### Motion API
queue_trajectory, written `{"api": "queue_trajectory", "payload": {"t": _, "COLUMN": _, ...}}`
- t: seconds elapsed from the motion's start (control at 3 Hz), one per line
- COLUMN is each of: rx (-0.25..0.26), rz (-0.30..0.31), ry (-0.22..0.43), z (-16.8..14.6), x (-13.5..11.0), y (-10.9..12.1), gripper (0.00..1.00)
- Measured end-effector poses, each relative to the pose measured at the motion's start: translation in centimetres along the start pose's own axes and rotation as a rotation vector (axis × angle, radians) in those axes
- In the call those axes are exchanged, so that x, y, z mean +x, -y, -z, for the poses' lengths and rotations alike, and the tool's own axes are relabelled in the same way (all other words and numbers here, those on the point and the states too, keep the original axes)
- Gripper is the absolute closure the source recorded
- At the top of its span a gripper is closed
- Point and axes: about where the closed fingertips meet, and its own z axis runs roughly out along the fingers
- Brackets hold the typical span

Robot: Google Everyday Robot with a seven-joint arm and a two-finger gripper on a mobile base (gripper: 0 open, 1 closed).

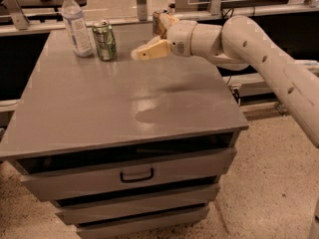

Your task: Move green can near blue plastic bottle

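Note:
The green can (104, 40) stands upright at the far left of the grey table top (129, 98), just right of the blue plastic bottle (76, 24) and almost touching it. The bottle is clear, with a white cap and a pale label. My gripper (149, 36) hangs above the table's far middle, a short way right of the can. It is open and holds nothing. Its lower cream finger (148, 50) points left toward the can.
The table is a drawer cabinet with a handle (137, 175) at the front. My white arm (259, 54) reaches in from the right over the table's far right corner. A metal rail and other benches (214, 9) run behind the table.

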Motion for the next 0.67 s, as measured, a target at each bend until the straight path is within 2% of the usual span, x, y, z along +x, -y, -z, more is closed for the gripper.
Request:
{"api": "queue_trajectory", "payload": {"t": 0.33, "rx": -0.043, "rz": 0.092, "ry": 0.011, "z": 5.8, "x": -2.0, "y": 0.8, "gripper": 0.00}}
{"api": "queue_trajectory", "payload": {"t": 0.67, "rx": -0.118, "rz": 0.132, "ry": 0.026, "z": 11.4, "x": -3.1, "y": -0.1, "gripper": 0.00}}
